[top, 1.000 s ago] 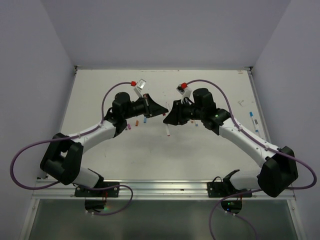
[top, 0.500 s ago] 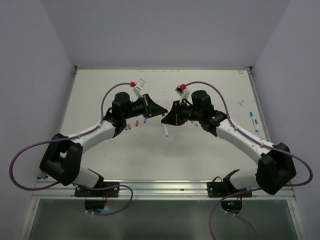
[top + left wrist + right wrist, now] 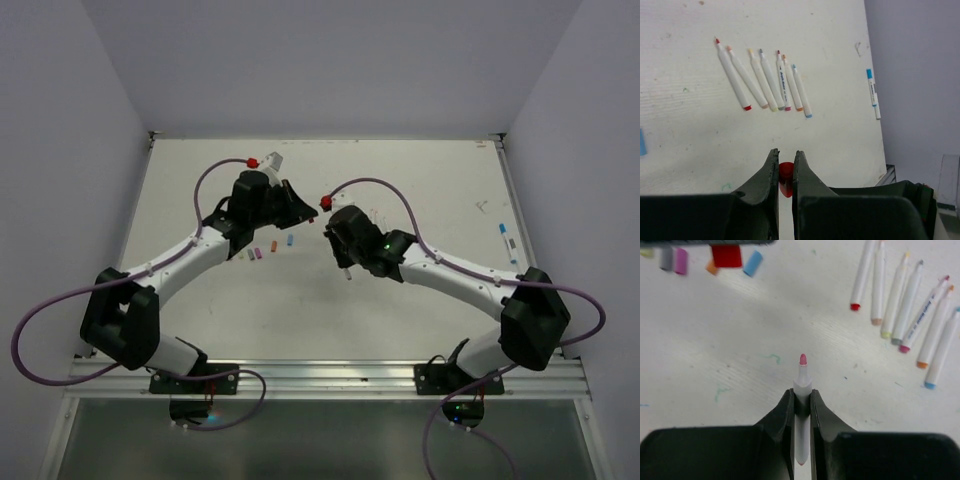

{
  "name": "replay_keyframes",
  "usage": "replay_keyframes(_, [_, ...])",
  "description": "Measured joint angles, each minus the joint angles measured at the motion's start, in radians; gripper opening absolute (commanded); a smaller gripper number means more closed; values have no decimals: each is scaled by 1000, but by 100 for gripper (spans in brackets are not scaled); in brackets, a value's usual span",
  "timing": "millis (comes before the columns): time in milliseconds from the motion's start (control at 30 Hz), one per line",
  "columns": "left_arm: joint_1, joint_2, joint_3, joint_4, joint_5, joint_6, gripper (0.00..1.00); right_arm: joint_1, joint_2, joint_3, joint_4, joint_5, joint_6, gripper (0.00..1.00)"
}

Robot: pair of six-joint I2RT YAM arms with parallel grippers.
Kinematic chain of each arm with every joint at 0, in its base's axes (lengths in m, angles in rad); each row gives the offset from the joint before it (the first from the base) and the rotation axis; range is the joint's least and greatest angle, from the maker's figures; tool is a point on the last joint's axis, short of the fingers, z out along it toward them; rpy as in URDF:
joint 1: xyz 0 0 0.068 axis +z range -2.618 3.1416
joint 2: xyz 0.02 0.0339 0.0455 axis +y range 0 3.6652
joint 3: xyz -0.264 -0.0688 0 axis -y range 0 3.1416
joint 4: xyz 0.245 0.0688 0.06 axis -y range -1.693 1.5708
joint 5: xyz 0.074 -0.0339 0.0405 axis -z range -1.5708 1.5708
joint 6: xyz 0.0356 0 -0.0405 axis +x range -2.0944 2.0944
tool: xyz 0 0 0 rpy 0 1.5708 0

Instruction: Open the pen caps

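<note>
While the left pincer [image 3: 785, 156] is clamping a small red cylindrical plastic cap [image 3: 786, 179] between its jaws, the right pincer [image 3: 801, 394] is gripping a thin white plastic pen [image 3: 801, 377], uncapped pink tip pointing forward above the white bench [image 3: 740, 340].

Table [image 3: 420, 165] bare along the far wall — passable. Obstacles mid-table: loose caps [image 3: 680, 261] left, seven-pen row [image 3: 772, 82] right — two pens [image 3: 873, 93] at the right edge.

1. Pens, ten in all: a row of seven uncapped pens [image 3: 771, 79], one held pen [image 3: 802, 382], two pens lying apart.
2. Removed caps, six in all: five loose caps [image 3: 752, 263], one red cap [image 3: 785, 172].
</note>
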Motion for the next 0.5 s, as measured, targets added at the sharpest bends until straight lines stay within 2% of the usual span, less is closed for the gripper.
replay_keyframes(133, [1,11,0,-40,-32,2,0,24,28,-8,-46,132,-11,0])
replay_keyframes(233, [1,32,8,-66,-50,29,0,-24,28,-10,-66,153,-13,0])
replay_keyframes(500, [0,206,22,-96,-62,92,0,-369,34,-1,-117,151,-77,0])
